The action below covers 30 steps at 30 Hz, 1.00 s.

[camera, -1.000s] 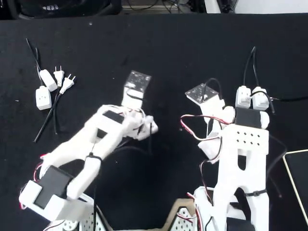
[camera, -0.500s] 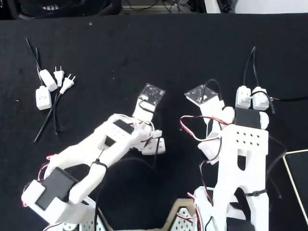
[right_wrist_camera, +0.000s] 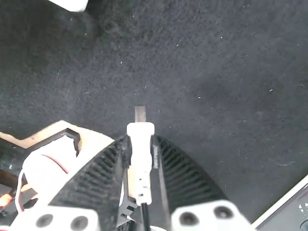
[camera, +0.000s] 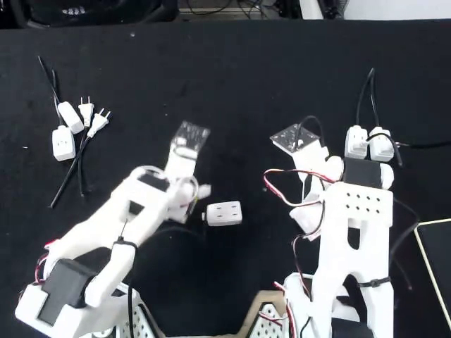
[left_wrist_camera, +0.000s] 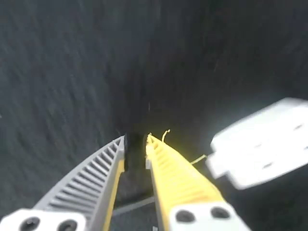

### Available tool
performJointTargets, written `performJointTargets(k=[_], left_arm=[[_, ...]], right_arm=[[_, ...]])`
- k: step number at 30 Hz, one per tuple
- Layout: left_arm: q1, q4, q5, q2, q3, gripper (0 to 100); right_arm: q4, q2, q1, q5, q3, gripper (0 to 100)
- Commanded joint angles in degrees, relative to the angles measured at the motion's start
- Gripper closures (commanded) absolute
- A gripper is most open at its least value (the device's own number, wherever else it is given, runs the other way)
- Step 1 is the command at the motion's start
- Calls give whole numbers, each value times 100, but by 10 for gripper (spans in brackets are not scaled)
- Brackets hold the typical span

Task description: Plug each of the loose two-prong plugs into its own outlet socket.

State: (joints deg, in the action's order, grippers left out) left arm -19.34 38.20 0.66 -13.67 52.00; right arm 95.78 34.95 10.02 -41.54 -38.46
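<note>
A white outlet block (camera: 224, 213) lies flat on the black table, also seen beside my left gripper's fingers as the block (left_wrist_camera: 262, 144). My left gripper (left_wrist_camera: 135, 140) hovers just left of it, shut, with nothing between its fingers; from above its tips (camera: 199, 193) sit close to the block. My right gripper (right_wrist_camera: 140, 138) is shut on a white two-prong plug (right_wrist_camera: 140, 161), a metal prong sticking out past the fingertips over bare table. Two loose plugs (camera: 86, 109) (camera: 101, 120) and two small sockets (camera: 69, 116) (camera: 63, 143) lie at the far left.
Two white plug-and-socket pieces (camera: 368, 143) with black cords sit at the right arm's far side. A flat pale-edged object (camera: 433, 260) lies at the right edge. A wooden base (camera: 264, 310) stands between the arms at the front.
The left arm swung right with the outlet block at its gripper, then drew back to the left, leaving the block on the table. The right arm has kept still.
</note>
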Motion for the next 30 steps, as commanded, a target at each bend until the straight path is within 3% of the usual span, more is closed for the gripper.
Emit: performJointTargets(k=[1, 8, 13, 18, 23, 26, 30], left_arm=[[-470, -246, 97, -246, 391, 920], [-989, -176, 70, -273, 382, 920], [-1270, 519, 53, -273, 4, 920], [-1587, 607, 53, -273, -127, 920], [-954, 642, 97, -273, -207, 920], [-295, 747, 105, -316, -286, 920], [462, 1591, 105, -809, -514, 920]], right_arm=[[-255, 119, 62, -44, 13, 988], [-264, 119, 62, -44, -4, 988], [-308, 110, 62, -44, -101, 988], [-308, 110, 62, -44, -66, 988], [-281, 110, -18, -44, -84, 988], [-255, 92, -466, 18, -110, 988], [-53, -374, -1266, 343, 110, 988]])
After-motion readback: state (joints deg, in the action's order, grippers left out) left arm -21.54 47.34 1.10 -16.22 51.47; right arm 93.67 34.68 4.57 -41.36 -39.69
